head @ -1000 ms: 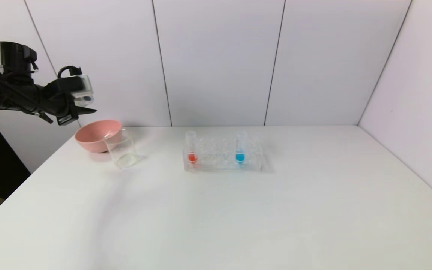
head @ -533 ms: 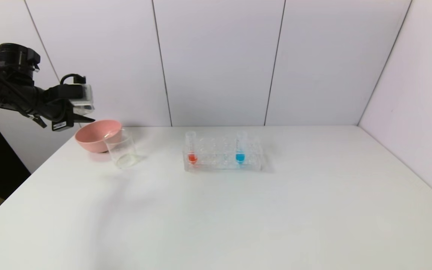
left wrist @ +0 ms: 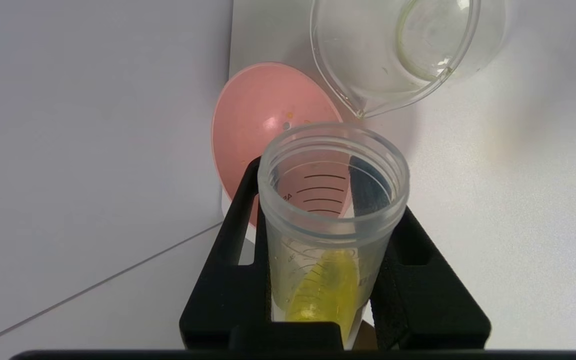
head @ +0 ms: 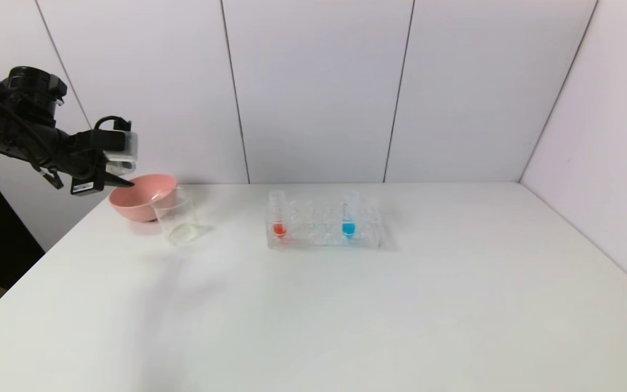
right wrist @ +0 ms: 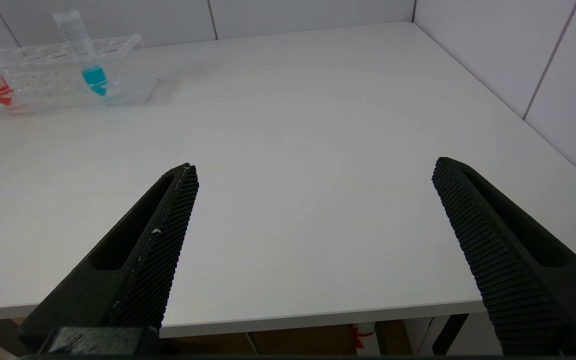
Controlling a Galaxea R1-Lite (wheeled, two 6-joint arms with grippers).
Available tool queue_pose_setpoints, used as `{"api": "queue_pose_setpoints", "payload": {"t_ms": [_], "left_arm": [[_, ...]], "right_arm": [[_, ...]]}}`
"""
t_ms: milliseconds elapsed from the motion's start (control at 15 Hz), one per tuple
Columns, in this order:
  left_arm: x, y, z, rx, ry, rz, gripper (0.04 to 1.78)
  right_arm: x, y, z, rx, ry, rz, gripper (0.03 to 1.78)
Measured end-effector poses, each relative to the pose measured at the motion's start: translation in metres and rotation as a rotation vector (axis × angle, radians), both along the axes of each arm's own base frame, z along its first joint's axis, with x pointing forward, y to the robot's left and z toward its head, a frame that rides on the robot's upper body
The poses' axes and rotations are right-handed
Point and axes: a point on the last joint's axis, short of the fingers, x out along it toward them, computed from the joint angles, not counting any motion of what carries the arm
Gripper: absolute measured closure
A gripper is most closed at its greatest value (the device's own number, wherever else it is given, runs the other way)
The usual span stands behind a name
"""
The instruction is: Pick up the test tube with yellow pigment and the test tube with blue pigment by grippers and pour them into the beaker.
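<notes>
The left gripper [left wrist: 325, 240], fingers pinching the test tube with yellow pigment [left wrist: 330, 235], has dropped lower over the pink bowl [head: 142, 196] near the table's [head: 313, 305] far left corner; beaker [head: 176, 216] beside it

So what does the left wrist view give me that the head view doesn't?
Left wrist only: the test tube with yellow pigment clamped in the left gripper, mouth open, yellow liquid inside, and specks inside the pink bowl. Head only: the rack holding the red-liquid tube and the test tube with blue pigment, far from the left gripper. Both: the beaker beside the pink bowl, on the table.
</notes>
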Motion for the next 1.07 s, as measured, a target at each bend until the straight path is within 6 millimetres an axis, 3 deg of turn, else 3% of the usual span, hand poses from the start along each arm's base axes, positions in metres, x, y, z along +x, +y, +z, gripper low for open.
{"api": "queue_pose_setpoints", "payload": {"t_ms": [533, 1067], "left_arm": [[0.009, -0.008, -0.016, 0.081, 0.081, 0.062, 1.28], [0.011, -0.012, -0.018, 0.121, 0.095, 0.088, 1.28]], "right_arm": [[0.000, 0.000, 0.000, 0.000, 0.000, 0.001, 0.10], [0.000, 0.000, 0.000, 0.000, 0.000, 0.001, 0.10]]}}
